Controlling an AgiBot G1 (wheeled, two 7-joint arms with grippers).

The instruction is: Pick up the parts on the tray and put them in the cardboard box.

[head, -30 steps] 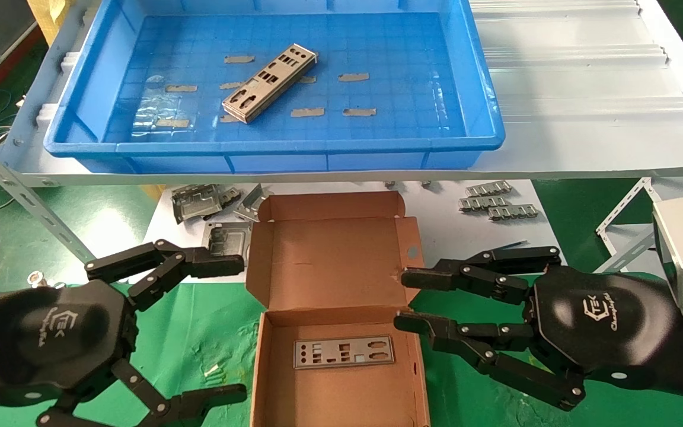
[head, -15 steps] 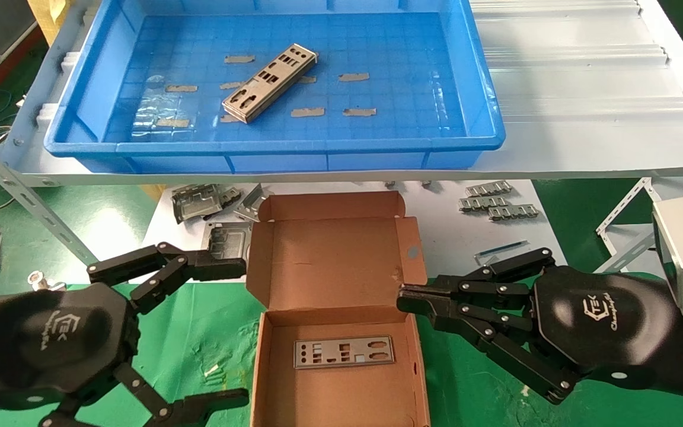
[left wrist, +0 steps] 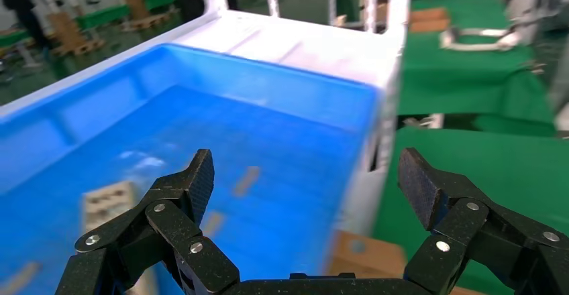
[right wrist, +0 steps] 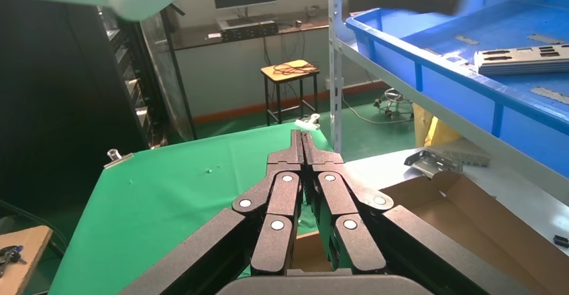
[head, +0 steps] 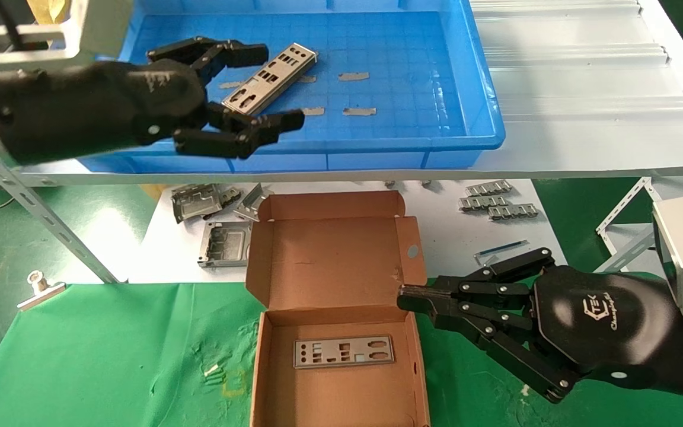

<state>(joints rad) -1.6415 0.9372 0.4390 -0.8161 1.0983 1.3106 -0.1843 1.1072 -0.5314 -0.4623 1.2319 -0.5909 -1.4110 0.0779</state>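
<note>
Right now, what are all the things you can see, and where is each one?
Tray: one, blue, on the white shelf.
Plates: silver-grey; a small stack in the tray, one in the box.
Box: one, brown, open, on the green cloth.
Brackets: several, grey, left of the box.
Strips: three, ridged, right of the box.
Clip: one, silver, far left.
Left tool: black, open, over the stack.
Right tool: black, shut, beside the box.

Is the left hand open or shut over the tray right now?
Open. In the head view the left hand hangs over the tray with fingers spread either side of the parts; the left wrist view shows the wide gap.
</note>
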